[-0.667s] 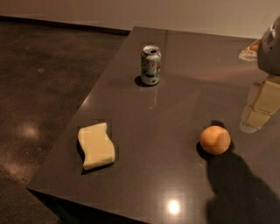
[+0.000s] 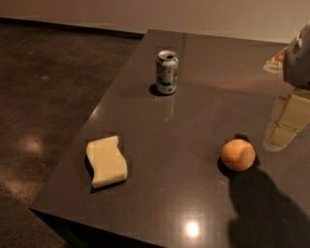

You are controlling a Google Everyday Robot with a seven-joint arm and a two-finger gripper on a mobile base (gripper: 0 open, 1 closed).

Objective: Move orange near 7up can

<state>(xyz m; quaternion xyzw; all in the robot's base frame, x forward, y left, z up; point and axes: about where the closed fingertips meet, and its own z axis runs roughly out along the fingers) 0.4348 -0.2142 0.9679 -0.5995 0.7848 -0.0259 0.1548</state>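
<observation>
Orange: the orange [image 2: 238, 155] sits on the tabletop [image 2: 193, 116], right of centre and toward the near edge. It is free-standing, with nothing touching it.
Orange, surface: round, matte, evenly coloured, with a small shadow under its left side.
7up can: the 7up can [image 2: 167, 72] stands upright near the far left part of the tabletop, silver top up. It is well apart from the orange, which lies to its right and nearer the camera.
Gripper: the gripper [image 2: 286, 123] is at the right edge of the view, above the tabletop. It is up and to the right of the orange, near it but not touching. It shows as pale blocky segments under a rounded grey arm housing [image 2: 298, 58].
Gripper state: fully open. Nothing is seen held in it.
Sponge: a pale yellow wavy sponge [image 2: 106, 161] lies flat near the front left corner of the tabletop, well apart from both the orange and the can.
Tabletop: dark, glossy, with a bright light spot [image 2: 192, 228] near the front edge.
Shadow: a broad dark shadow [image 2: 271, 208] covers the tabletop below and to the right of the orange.
Surroundings: dark speckled floor [image 2: 43, 97] to the left, pale wall [image 2: 193, 12] behind.
</observation>
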